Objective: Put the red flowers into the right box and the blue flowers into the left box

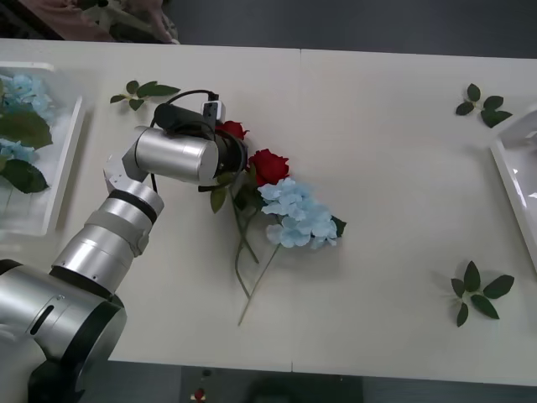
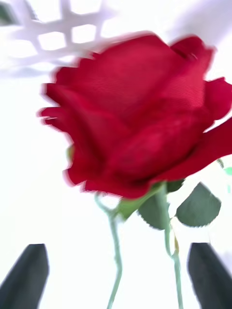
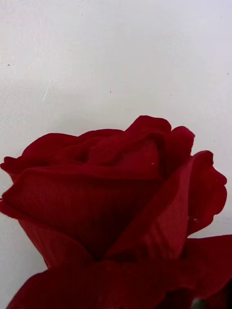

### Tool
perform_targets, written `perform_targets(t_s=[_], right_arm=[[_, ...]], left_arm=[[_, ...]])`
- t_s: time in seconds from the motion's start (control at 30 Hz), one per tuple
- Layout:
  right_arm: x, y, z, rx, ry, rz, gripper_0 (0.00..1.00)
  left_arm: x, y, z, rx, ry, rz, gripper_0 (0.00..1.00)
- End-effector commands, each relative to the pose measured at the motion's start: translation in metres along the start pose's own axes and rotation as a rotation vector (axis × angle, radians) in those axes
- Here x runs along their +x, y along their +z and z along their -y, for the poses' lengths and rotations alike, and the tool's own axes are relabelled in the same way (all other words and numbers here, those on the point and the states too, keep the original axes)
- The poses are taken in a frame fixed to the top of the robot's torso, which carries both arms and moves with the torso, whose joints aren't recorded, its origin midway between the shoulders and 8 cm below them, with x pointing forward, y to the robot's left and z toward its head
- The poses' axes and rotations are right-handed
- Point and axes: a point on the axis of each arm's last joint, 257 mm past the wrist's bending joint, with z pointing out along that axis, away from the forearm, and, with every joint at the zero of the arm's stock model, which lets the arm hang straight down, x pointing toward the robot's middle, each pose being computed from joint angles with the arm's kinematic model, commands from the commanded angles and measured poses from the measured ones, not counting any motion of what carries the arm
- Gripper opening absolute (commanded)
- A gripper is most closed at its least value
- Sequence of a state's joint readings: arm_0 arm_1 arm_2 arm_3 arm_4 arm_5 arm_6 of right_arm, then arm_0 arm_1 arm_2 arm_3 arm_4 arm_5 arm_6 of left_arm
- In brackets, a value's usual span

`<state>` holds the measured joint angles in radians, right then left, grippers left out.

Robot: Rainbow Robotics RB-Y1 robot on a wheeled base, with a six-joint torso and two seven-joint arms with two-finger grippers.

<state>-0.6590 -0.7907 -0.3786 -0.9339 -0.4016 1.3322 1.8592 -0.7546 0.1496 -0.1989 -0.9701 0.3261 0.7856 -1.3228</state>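
Blue flowers (image 1: 18, 92) already lie in the left box (image 1: 63, 159), frame left — two red flowers (image 1: 268, 164) and a blue cluster remain mid-table under the left gripper (image 1: 225, 149), grip unclear; the right gripper (image 2: 116, 270) hangs open above another rose.

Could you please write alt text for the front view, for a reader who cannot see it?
The robot's left arm reaches over a white table to two red roses lying beside a blue flower at the centre. A white box at the left edge holds blue flowers; another white box sits at the right edge. Green leaf sprigs lie scattered.
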Motion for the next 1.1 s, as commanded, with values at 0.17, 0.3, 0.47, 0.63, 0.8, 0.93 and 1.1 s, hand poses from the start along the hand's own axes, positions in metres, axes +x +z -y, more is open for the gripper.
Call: perform_targets(t_s=[0.17,0.3,0.47,0.63,0.8,0.93,1.1], right_arm=[[-0.037,-0.086,-0.027,-0.066,-0.059,0.062,1.0],[-0.036,-0.113,-0.071,-0.207,-0.069,0.08,1.0],[-0.031,-0.138,-0.131,-0.461,-0.026,0.13,1.0],[-0.028,-0.157,-0.18,-0.672,-0.004,0.167,1.0],[-0.034,-0.178,-0.216,-0.801,-0.025,0.221,1.0],[-0.034,-0.199,-0.248,-0.908,-0.087,0.273,1.0],[-0.03,-0.233,-0.287,-1.054,-0.199,0.362,1.0]], left_arm=[[-0.054,-0.041,0.001,0.011,0.081,0.079,0.0],[-0.083,-0.082,0.011,0.07,0.092,0.107,0.0],[-0.127,-0.131,0.05,0.171,0.163,0.23,0.0],[-0.164,-0.177,0.103,0.269,0.229,0.386,0.0],[-0.191,-0.214,0.14,0.36,0.186,0.488,0.0],[-0.21,-0.233,0.164,0.405,0.174,0.537,0.0],[-0.235,-0.26,0.191,0.472,0.126,0.598,0.0]])
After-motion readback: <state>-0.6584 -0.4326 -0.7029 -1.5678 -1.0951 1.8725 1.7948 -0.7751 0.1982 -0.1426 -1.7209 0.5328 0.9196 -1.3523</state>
